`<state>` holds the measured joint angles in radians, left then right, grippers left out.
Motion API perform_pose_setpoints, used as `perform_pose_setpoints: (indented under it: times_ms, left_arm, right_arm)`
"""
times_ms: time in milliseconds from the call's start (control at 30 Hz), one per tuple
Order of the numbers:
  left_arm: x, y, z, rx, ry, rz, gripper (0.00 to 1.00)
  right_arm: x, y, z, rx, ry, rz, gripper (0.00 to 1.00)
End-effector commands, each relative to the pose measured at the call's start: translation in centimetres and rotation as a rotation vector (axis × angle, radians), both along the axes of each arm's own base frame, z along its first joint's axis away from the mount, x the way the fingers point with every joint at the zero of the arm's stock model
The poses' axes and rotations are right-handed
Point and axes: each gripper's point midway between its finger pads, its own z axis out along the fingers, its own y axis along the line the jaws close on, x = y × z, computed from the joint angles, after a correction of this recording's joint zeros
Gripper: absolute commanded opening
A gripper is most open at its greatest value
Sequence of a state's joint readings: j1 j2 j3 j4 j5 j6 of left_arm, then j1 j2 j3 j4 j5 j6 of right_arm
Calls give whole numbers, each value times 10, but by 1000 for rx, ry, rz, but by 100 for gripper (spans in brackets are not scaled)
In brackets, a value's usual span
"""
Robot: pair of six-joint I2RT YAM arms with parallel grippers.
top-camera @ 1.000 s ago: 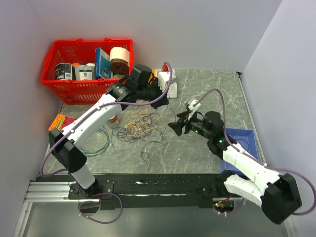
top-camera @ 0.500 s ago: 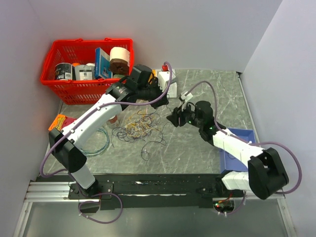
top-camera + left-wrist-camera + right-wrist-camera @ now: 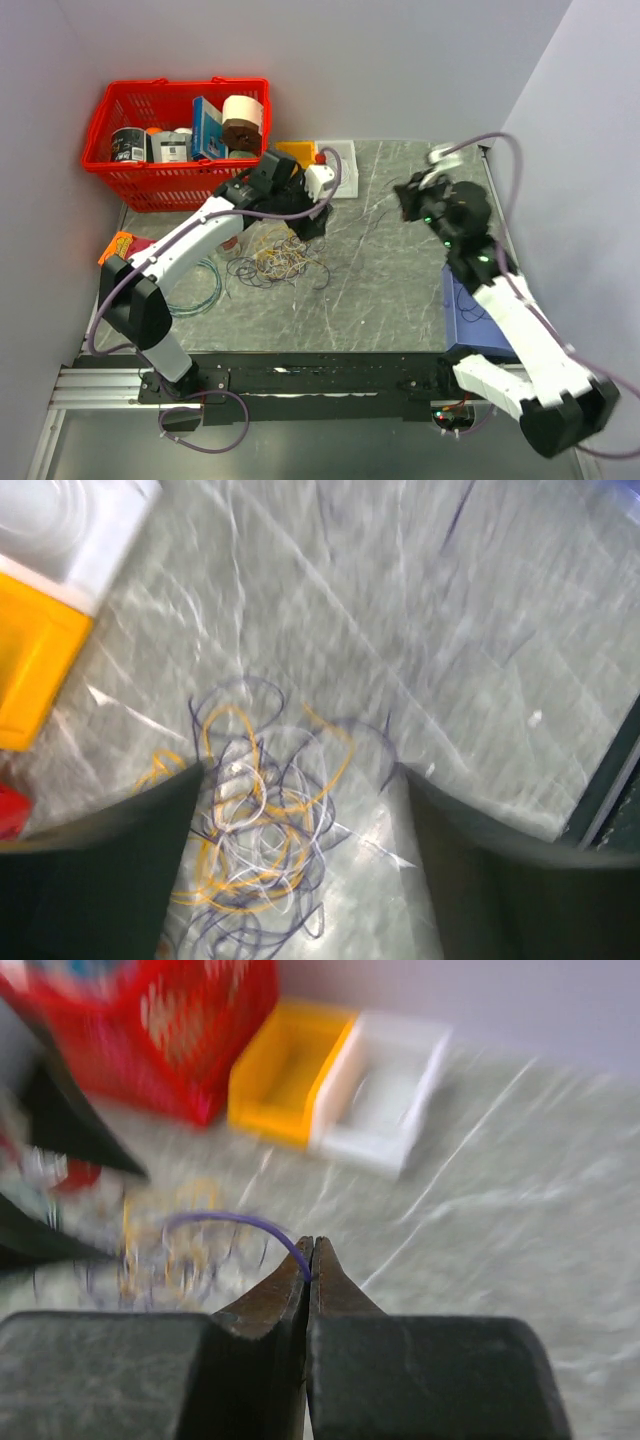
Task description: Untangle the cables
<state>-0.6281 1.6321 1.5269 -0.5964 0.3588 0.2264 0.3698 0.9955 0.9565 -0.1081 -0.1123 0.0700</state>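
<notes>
I'm freeing one strand: right claw (image 3: 310, 1260) clamped on a purple wire (image 3: 225, 1222), two o'clock of the cables (image 3: 250, 830); left claw (image 3: 297, 780) spread above them. Next I'd pin them down.

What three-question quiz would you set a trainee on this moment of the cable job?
1. True or false: the right hand is shut on a purple cable.
2. Multiple choice: the open left hand hangs over A) the red basket, B) the heap of cables, C) the blue tray.
3. Short answer: in the right wrist view, what stands right beside the white tray, on its left?

Key
1: true.
2: B.
3: the yellow tray.
</notes>
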Motion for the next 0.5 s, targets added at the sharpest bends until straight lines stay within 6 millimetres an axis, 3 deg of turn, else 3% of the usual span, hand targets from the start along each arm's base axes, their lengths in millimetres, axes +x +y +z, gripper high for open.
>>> perform_pose_setpoints:
  times_ms: [0,167,200,267,467]
  left_arm:
    - [-8,4,-3,30,-32,-52,96]
    - [-17,9,4,18,-57,-76,96]
    - [-16,9,5,14,-65,-73,96]
    - [-19,12,-1,22,-59,-68,96]
    - [-21,20,-21,34,-50,-35,96]
  right_arm:
    - [-25,-74,70,-62,-39,-296,0]
    - [-52,-120,117,-70,-77,-471,0]
    - [-60,-131,134,-56,-111,-522,0]
    - [-75,-146,153,-45,-151,-578,0]
    - [-99,-202,153,-173,-127,-839,0]
